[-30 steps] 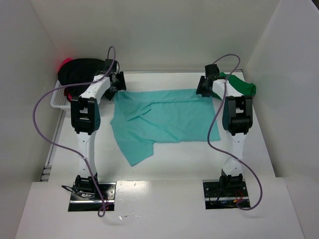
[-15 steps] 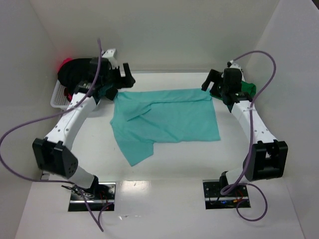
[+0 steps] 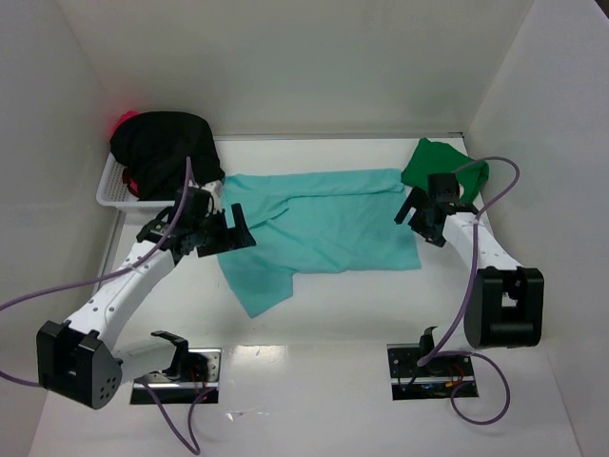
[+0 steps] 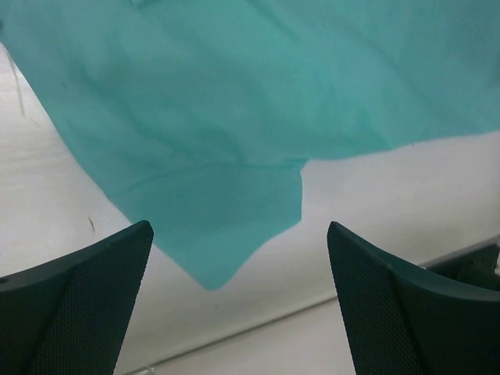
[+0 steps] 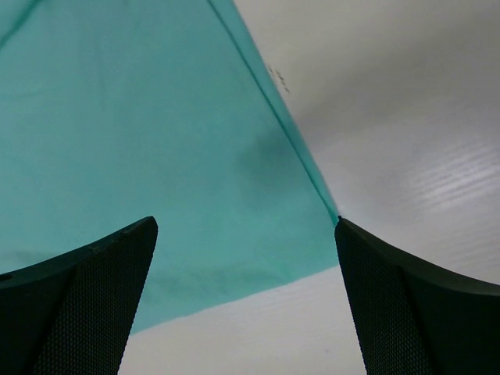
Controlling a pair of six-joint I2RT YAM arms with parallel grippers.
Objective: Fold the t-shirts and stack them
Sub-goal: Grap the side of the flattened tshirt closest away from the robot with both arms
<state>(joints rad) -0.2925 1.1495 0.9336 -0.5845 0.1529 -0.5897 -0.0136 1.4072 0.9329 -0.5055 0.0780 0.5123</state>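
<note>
White walls enclose a white table point(image 3: 333, 314) on three sides. I am reading the overhead camera and both wrist cameras.

Left gripper point(image 4: 238, 226): jaws fully apart, nothing between them. Below and ahead of it lies the light teal shirt point(image 3: 324, 224), spread flat but rumpled, and one pointed flap of the cloth reaches past the fingertips in the wrist view. From overhead the gripper sits at the shirt's left edge, over the cloth. The fingers do not touch the fabric.

Right gripper point(image 5: 246, 223): jaws equally wide, holding nothing. The shirt's right edge runs diagonally ahead of it, the near right corner of the cloth falls just inside its right finger, and bare table shows to the right of that edge and below the hem. The teal shirt thus spans the space between the two grippers.

Dark green shirt point(image 3: 442, 164): bunched on the table just beyond the right gripper, toward the back wall, near the teal shirt's far right corner.

Black shirt point(image 3: 162, 143): heaped in a white basket point(image 3: 109, 190) beyond the left gripper and to its left, apart from it.

Red-pink shirt point(image 3: 122, 122): only a small patch shows behind the black heap; it appears to lie in the same basket, mostly covered.

Purple cables point(image 3: 86, 286) trail loosely from both arms.
</note>
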